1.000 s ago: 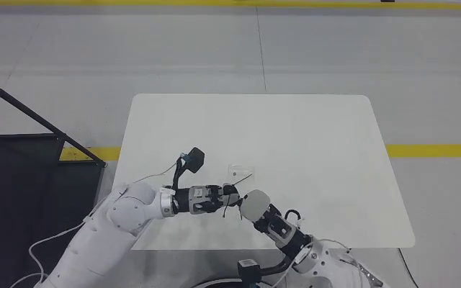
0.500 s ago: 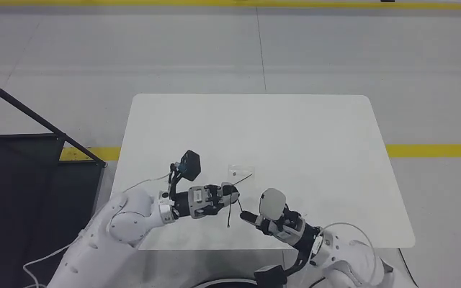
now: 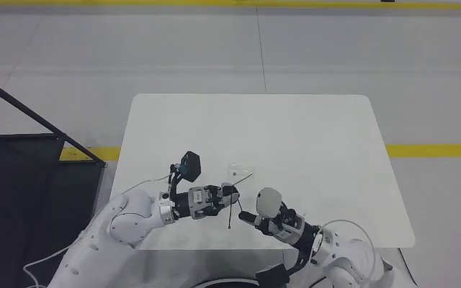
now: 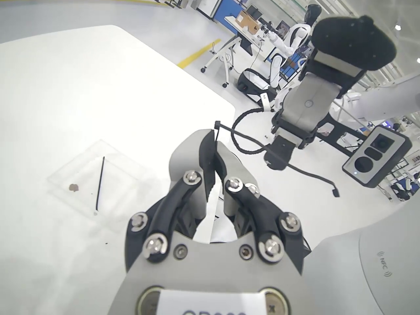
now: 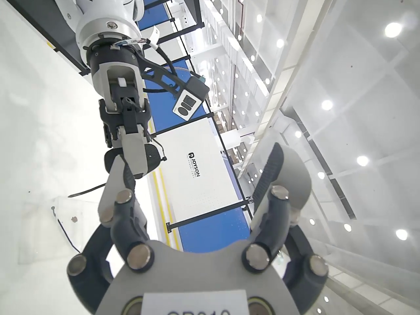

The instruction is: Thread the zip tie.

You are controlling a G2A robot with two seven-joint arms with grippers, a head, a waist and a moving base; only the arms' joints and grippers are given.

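Top view: the white counter (image 3: 310,137) stands on a pale grey floor (image 3: 144,50) crossed by a yellow line (image 3: 425,150). Over the counter's robot-side edge, the left tool (image 3: 229,191) pinches the zip tie (image 3: 230,212); the right tool (image 3: 243,216), just beside it, is spread.

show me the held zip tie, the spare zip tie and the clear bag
held zip tie (image 4: 217,126), left wrist view, its head.
spare zip tie (image 4: 100,183), left wrist view, mid strap.
clear bag (image 4: 118,175), left wrist view, bare part.
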